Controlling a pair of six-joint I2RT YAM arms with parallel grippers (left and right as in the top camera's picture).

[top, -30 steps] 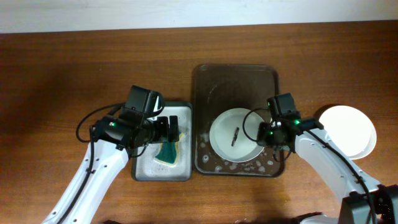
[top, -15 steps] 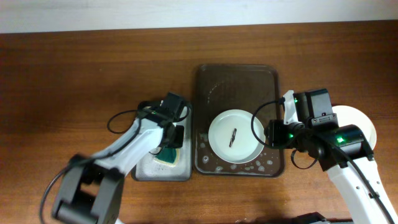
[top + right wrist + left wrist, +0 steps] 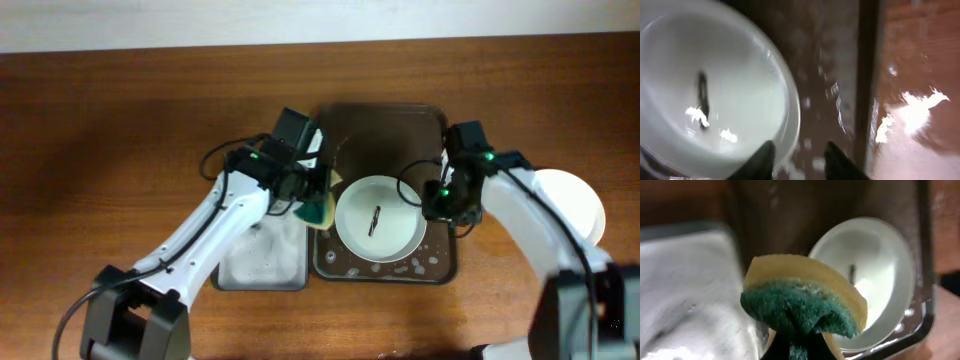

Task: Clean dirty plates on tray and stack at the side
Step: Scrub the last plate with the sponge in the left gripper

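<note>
Over the seam between two trays, the sponge (image 3: 318, 210), yellow over green, sits clenched in the left gripper (image 3: 310, 197), just beside the left rim of the dirty plate (image 3: 395, 240). That plate lies in the dark tray (image 3: 380, 108) with a dark streak (image 3: 376, 219) inside. The right gripper (image 3: 797, 160) hangs with fingers spread at the plate's right rim. A clean plate (image 3: 575, 205) rests on the table (image 3: 100, 130), right of the tray.
</note>
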